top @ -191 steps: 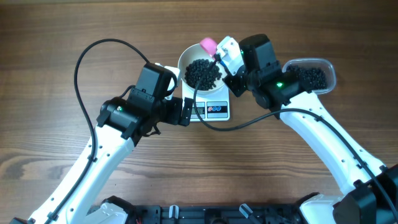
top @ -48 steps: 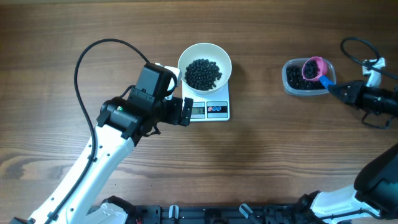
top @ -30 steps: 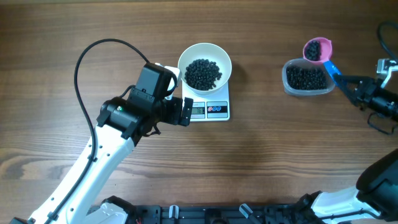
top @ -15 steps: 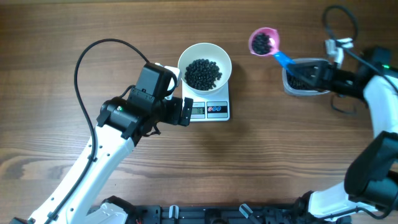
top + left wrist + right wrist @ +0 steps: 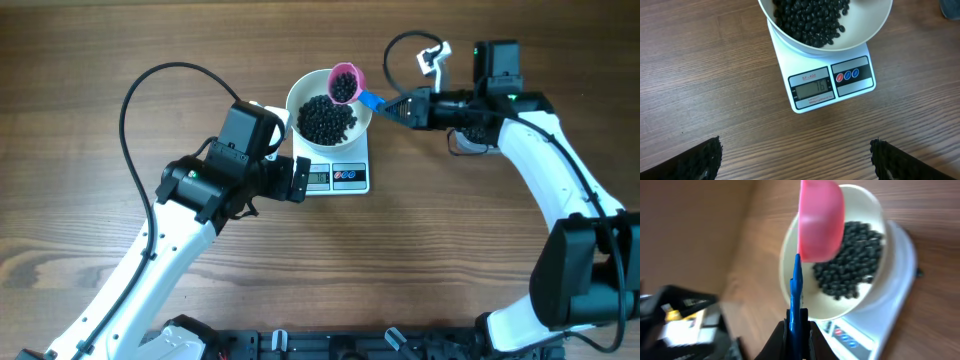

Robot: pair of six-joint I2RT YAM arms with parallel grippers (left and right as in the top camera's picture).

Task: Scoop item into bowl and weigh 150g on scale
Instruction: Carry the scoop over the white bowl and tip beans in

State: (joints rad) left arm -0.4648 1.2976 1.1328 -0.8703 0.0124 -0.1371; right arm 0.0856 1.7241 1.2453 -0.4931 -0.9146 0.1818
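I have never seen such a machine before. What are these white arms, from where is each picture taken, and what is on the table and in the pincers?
These are two robot arms at a wooden table. The wide picture looks down from above: the left arm is on its left side and the right arm is on its right. The other two pictures come from small cameras on the wrists, so each one shows its own pincer. On the table stands a flat white scale, and on it a white bowl of small black beans. The left pincer is open and empty, in front of the scale. The right pincer is shut on the blue handle of a pink scoop, which it holds above the bowl's edge.
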